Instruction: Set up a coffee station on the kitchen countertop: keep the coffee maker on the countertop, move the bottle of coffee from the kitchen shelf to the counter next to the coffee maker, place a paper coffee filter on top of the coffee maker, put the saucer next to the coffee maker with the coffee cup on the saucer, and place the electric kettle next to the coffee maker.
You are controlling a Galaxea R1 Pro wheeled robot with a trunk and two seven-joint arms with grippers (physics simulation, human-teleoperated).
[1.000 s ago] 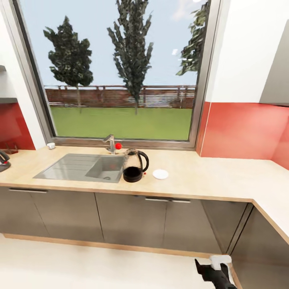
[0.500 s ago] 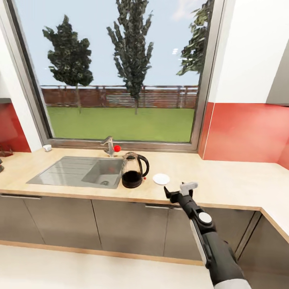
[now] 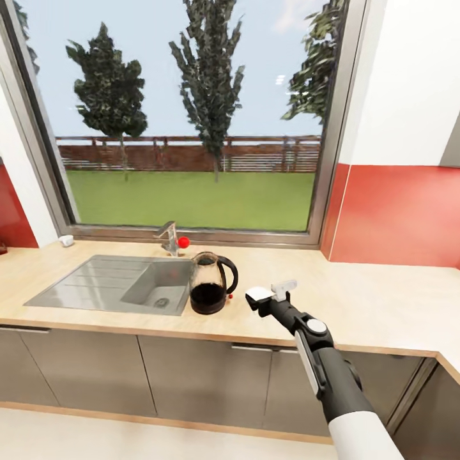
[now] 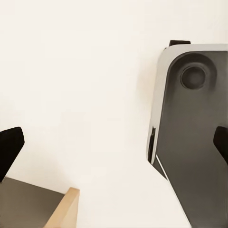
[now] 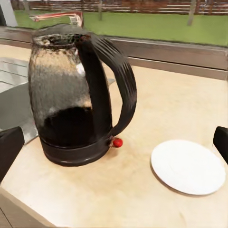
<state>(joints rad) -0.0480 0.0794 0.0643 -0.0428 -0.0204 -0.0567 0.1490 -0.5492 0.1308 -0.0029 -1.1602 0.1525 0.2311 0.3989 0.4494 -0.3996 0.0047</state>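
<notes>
The right arm reaches forward over the countertop (image 3: 358, 300), its open gripper (image 3: 268, 292) hovering above the saucer (image 5: 188, 166) beside the kettle (image 3: 209, 291).

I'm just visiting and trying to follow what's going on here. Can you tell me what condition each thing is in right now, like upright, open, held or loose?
electric kettle: upright on the countertop beside the sink, lid on, not held.
saucer: flat on the countertop right of the kettle, nothing on it, untouched.
right gripper: open, hovering over the saucer, holding nothing.
left gripper: open, holding nothing.
tap: no water seen running.
</notes>
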